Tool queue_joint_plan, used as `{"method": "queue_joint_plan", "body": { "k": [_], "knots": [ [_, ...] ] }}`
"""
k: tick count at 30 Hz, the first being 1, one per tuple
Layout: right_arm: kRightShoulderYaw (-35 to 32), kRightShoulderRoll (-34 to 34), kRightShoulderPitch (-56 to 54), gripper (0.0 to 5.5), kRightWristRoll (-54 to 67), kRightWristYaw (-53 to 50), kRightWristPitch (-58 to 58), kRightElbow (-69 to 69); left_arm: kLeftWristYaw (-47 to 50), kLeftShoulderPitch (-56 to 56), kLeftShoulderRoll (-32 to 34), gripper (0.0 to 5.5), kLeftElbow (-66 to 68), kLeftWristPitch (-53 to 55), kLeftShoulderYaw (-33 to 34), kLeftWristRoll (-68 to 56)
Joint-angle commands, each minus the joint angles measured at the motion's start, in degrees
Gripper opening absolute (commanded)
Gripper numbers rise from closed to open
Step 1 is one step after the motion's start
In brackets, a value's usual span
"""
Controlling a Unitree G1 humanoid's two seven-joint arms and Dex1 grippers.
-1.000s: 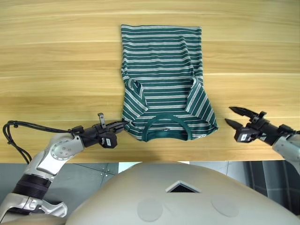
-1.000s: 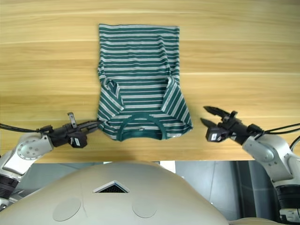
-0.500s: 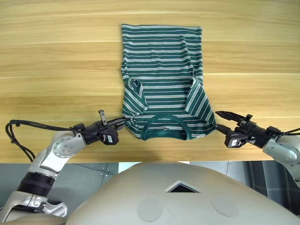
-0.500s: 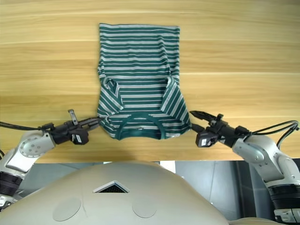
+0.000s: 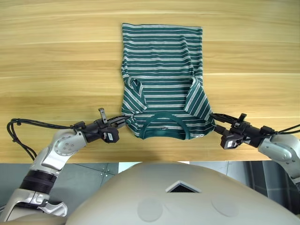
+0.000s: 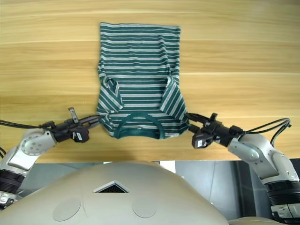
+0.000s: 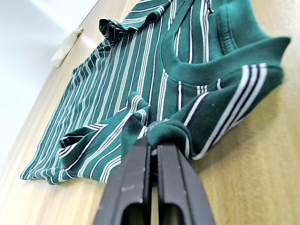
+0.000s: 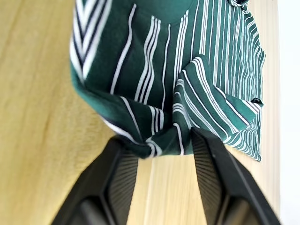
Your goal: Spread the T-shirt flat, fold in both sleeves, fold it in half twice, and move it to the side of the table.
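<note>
A green T-shirt (image 5: pixel 161 70) with white stripes lies on the wooden table (image 5: pixel 56 70). Both sleeves are folded in and the collar (image 5: pixel 165 135) is nearest the front edge. My left gripper (image 5: pixel 123 119) is at the shirt's near left shoulder corner. In the left wrist view my left gripper (image 7: pixel 152 143) is shut on a pinch of that corner's fabric. My right gripper (image 5: pixel 213 121) is at the near right shoulder corner. In the right wrist view my right gripper (image 8: pixel 161 137) stands open with the corner's fold between its fingers (image 8: pixel 119 161).
Bare wood stretches to the left (image 5: pixel 47 93) and right (image 5: pixel 253 70) of the shirt. The table's front edge (image 5: pixel 187 161) runs just below both grippers.
My right gripper has moved left from open table to the shirt's right shoulder corner and now straddles it. My left gripper has stayed at the left corner.
</note>
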Motion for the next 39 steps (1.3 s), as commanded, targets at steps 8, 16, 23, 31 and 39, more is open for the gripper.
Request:
{"method": "queue_joint_plan", "body": {
  "k": [8,16,23,31,39],
  "knots": [
    [-0.87,0.87,0.13,0.03,-0.30,-1.73,0.24,1.19,0.94,1.93,-0.12,0.00,-0.33,0.15,1.27,-0.06],
    [-1.03,2.09,2.15,0.03,4.19,-1.38,0.18,0.91,2.07,6.99,-1.49,0.00,-4.26,0.28,0.92,0.11],
    [-7.03,3.31,11.39,0.03,10.50,-1.87,3.14,-3.04,3.39,18.89,-0.62,0.00,-11.85,1.04,3.88,-1.08],
    [-8.67,6.99,0.55,0.03,22.02,-0.84,6.15,-7.85,6.78,7.51,-4.44,0.00,-9.07,1.50,10.22,-5.55],
    [-3.28,15.74,-22.25,0.03,13.31,-4.38,12.34,1.90,9.94,-12.41,-11.05,0.00,2.49,4.00,9.15,-3.47]
  ]
}}
